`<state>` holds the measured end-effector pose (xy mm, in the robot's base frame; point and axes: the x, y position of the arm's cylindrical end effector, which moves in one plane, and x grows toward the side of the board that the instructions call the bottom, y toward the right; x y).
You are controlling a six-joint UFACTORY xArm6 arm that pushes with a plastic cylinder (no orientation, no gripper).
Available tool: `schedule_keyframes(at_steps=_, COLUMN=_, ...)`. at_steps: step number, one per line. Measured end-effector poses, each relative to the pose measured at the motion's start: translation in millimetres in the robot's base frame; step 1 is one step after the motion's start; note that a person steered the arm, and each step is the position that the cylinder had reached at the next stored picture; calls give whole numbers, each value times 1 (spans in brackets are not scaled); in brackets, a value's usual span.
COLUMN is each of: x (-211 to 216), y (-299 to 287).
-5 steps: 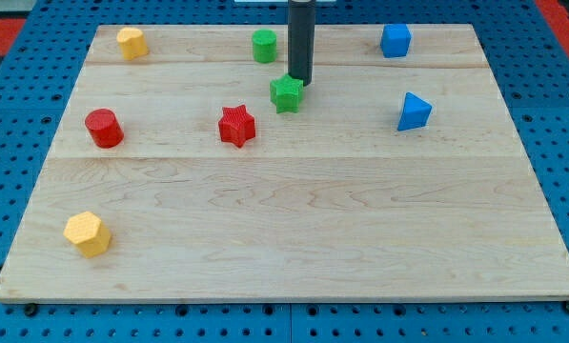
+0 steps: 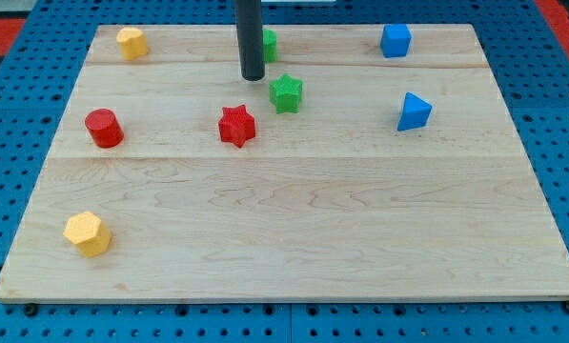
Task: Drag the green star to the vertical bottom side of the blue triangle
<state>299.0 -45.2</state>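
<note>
The green star (image 2: 286, 93) lies on the wooden board (image 2: 294, 219), upper middle. The blue triangle (image 2: 414, 111) lies well to the view's right of it, slightly lower. My tip (image 2: 253, 76) is down just to the upper left of the green star, a small gap apart from it. The rod partly hides a green cylinder (image 2: 269, 44) behind it.
A red star (image 2: 236, 125) lies left of and below the green star. A red cylinder (image 2: 103, 128) is at the left. A blue cube (image 2: 395, 40) is at top right. Yellow blocks lie at top left (image 2: 131, 42) and bottom left (image 2: 87, 233).
My tip moved to the view's left, from the green star's upper right side to its upper left. The green star stayed in place.
</note>
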Motion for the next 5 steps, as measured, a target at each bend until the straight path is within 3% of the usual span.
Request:
schedule_keyframes(at_steps=4, x=14, y=0)
schedule_keyframes(at_steps=5, x=41, y=12)
